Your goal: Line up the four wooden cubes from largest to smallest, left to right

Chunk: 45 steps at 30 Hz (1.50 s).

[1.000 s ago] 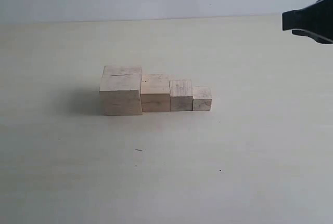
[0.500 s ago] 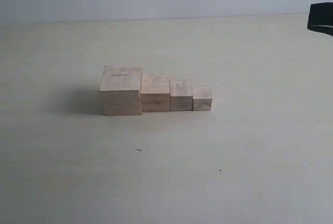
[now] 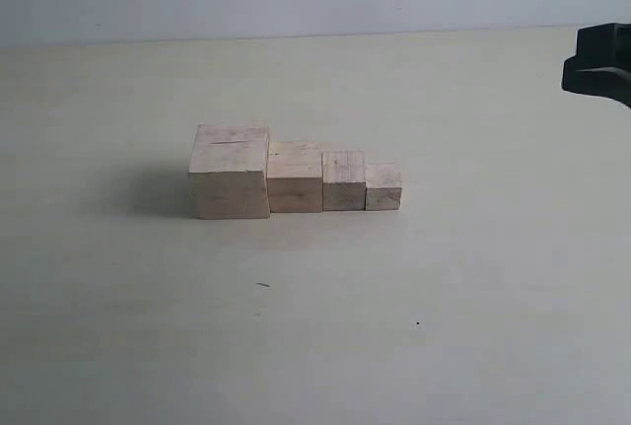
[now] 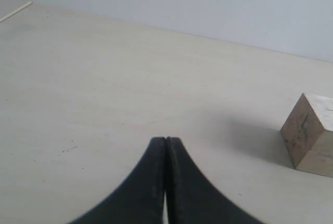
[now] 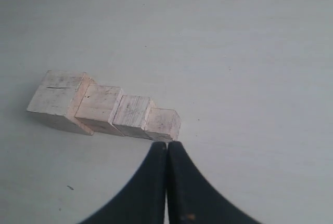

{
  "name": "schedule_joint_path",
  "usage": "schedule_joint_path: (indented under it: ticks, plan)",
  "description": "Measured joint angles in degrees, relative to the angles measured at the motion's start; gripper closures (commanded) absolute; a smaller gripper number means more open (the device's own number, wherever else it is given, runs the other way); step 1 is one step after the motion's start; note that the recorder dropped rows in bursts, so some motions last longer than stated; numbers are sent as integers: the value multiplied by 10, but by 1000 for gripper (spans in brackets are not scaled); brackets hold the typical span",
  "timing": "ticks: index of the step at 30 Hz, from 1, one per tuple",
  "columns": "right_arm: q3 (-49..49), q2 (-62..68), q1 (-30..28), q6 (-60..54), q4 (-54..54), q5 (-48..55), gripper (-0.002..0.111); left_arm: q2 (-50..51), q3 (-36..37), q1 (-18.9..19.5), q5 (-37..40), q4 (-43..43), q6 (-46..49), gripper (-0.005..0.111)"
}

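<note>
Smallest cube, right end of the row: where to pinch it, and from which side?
Come from above and pinch the smallest cube on its front and back faces. Its left face sits against the neighbouring cube, so a left-right pinch has no finger room there. The right gripper, shut at present, is probably the better choice, since it is on that side.

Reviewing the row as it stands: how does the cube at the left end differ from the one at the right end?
Size: the left-end cube is the biggest of the four, while the right-end cube is the smallest and stands clearly lower.
Marking: the left-end cube has a thin dark slit on its top face; the right-end cube shows none.
Shared: both are pale bare wood, sitting flat on the table in the same close-packed row.
</note>
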Motion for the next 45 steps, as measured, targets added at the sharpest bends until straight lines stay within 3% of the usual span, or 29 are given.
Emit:
schedule_joint_path:
  ticks: [15, 26, 38, 45]
  plan:
    - [0, 0, 0, 0, 1, -24, 108, 0, 0, 0, 0, 0, 0, 107]
    - [0, -25, -12, -1, -57, -43, 108, 0, 0, 0, 0, 0, 0, 107]
    - [67, -276, -169, -2, -113, -55, 108, 0, 0, 0, 0, 0, 0, 107]
    - [196, -477, -196, -2, -181, -109, 108, 0, 0, 0, 0, 0, 0, 107]
